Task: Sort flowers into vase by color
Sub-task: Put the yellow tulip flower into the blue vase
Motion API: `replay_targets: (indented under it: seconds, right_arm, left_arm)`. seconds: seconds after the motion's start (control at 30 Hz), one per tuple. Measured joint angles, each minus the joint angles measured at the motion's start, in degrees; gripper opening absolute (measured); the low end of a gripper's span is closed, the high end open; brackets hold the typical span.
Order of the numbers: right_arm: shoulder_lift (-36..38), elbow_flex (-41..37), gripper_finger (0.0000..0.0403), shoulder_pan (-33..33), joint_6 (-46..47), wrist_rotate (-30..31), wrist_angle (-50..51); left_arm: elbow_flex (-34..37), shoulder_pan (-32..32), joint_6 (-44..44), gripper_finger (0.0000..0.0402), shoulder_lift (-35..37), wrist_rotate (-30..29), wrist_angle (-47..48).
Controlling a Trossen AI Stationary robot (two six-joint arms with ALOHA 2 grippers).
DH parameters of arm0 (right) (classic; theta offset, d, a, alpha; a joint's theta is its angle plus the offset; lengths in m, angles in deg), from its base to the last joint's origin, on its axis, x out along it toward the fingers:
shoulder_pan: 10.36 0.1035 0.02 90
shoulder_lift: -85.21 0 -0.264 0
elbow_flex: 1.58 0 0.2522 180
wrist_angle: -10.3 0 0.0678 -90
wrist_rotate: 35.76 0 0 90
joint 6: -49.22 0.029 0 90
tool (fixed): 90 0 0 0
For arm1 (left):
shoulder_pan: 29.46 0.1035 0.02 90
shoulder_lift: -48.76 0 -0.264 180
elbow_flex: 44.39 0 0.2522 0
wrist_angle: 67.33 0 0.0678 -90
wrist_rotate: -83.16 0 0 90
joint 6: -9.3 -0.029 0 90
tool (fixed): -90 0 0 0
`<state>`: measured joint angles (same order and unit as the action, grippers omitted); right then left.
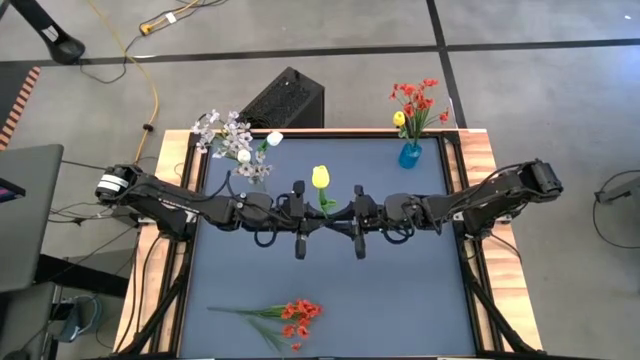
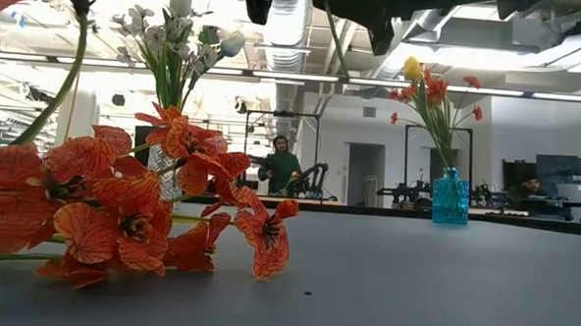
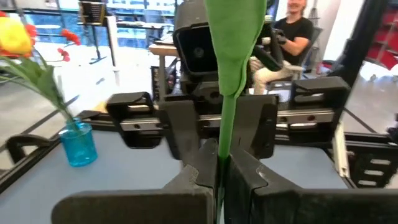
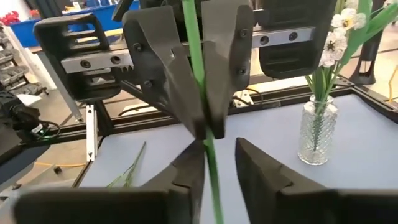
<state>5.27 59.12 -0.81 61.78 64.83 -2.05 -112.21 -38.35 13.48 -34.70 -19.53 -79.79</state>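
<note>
A yellow tulip on a thin green stem is held above the table's middle, where my two arms meet tip to tip. My left gripper is shut on its stem. My right gripper faces it from the right and is open, its fingers standing on either side of the same stem. A blue vase at the far right holds red flowers and one yellow bloom. At the far left, a clear glass vase holds white and lilac blooms. A red bunch lies flat by the near edge. My left gripper pinches the tulip's stem below its broad leaf, between the two shut fingers. The fingers come level from the table's left and lie across the stem. The tulip is lifted clear of the table, blossom toward the far side.
The red bunch fills the low view's near left. Wooden rails and the arms' bases edge the blue mat on both sides. A black box stands beyond the far edge. A person is in the room behind.
</note>
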Motion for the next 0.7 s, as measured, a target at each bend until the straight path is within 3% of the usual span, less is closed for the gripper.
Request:
replay_targets:
  seconds: [0.2,0.47,0.6,0.7]
  right_arm:
    - [0.0,-0.02,0.0022,-0.28,2.84,0.0,-0.13]
    - [1.99,-0.15,0.0022,-0.24,5.16,-0.07,-0.02]
    - [6.55,-0.82,0.0022,-0.56,3.7,0.59,5.97]
    - [12.33,-4.26,0.0022,-0.81,3.55,5.15,7.05]
  left_arm:
    - [0.02,0.0,0.03,0.0003,0.0,-3.37,0.34]
    - [-0.04,0.0,-2.16,0.007,0.11,-3.74,2.08]
    - [0.04,-0.11,-1.29,0.0113,2.22,-7.46,5.29]
    - [0.07,-0.11,-0.28,0.0137,4.73,-9.39,11.71]
